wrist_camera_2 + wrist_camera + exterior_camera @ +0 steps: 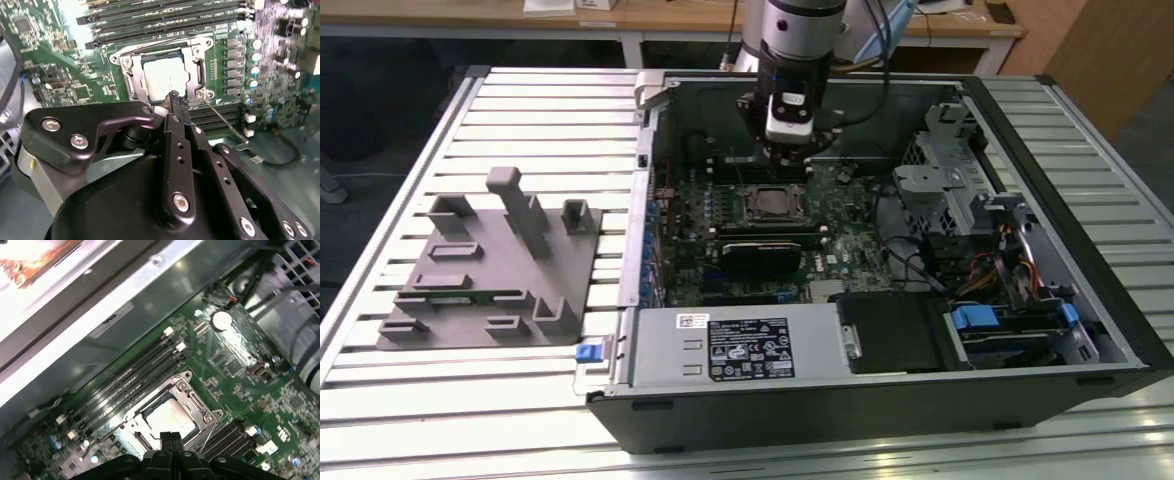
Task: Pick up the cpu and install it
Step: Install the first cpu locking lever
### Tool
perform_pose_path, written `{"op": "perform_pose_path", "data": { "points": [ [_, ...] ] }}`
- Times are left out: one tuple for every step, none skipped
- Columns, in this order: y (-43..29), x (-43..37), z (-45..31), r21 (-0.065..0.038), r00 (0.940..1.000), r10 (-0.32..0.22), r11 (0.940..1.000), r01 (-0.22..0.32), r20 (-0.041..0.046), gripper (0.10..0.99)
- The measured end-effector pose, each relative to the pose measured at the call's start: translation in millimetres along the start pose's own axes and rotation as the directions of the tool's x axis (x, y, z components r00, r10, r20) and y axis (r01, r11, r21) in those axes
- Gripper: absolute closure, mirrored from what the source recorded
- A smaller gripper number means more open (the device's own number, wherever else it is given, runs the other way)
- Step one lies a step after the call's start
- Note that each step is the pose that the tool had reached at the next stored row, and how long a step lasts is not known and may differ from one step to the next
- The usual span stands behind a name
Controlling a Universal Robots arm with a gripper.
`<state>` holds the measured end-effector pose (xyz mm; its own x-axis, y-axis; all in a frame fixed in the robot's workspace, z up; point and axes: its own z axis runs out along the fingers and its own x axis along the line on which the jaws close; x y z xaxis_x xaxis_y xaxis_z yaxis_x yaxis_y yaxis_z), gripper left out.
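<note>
In the exterior view, the arm reaches down from the upper centre of the frame into an open computer case (pixel 1067 330) lying on a slatted metal surface (pixel 520 110). Its pincer (pixel 790 150) hangs just above the green motherboard (pixel 854 230), near the processor socket (pixel 771 203) at the middle of the board.

The cpu (pixel 166 79) sits flat inside that socket, its silvery-white top framed by the metal bracket; in the first wrist view it appears in the lower centre of the frame (pixel 167 417), just beyond the pincer's tips. The pincer (pixel 174 97) holds nothing, and its two black fingers (pixel 165 438) are pressed together, their tips poised close over the near edge of the chip.

Rows of empty black memory slots (pixel 130 377) run alongside the socket. At the exterior view's left, a grey moulded fixture tray (pixel 494 265) rests on the surface beside the case.
</note>
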<state>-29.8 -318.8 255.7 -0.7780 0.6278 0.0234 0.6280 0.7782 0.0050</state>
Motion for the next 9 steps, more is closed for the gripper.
{"op": "perform_pose_path", "data": {
  "points": [
    [0.0,0.0,0.1,0.000,0.9998,-0.018,0.9998,0.018,-0.0001,0.969],
    [0.0,0.0,0.2,0.001,0.9993,-0.038,0.9993,0.038,-0.0002,0.969],
    [0.0,0.0,0.3,0.001,0.9985,-0.054,0.9985,0.054,-0.0003,0.969],
    [0.0,0.0,0.4,0.002,0.9973,-0.074,0.9973,0.074,-0.0004,0.969],
    [0.0,0.0,0.5,0.002,0.9958,-0.091,0.9958,0.091,-0.0006,0.969],
    [0.0,0.0,0.6,0.002,0.9940,-0.109,0.9940,0.109,-0.0007,0.969],
    [0.0,0.0,0.7,0.003,0.9919,-0.127,0.9919,0.127,-0.0008,0.969],
    [0.0,0.0,0.8,0.003,0.9894,-0.145,0.9894,0.145,-0.0010,0.969],
    [0.0,0.0,0.9,0.004,0.9866,-0.163,0.9866,0.163,-0.0012,0.969]
  ]
}}
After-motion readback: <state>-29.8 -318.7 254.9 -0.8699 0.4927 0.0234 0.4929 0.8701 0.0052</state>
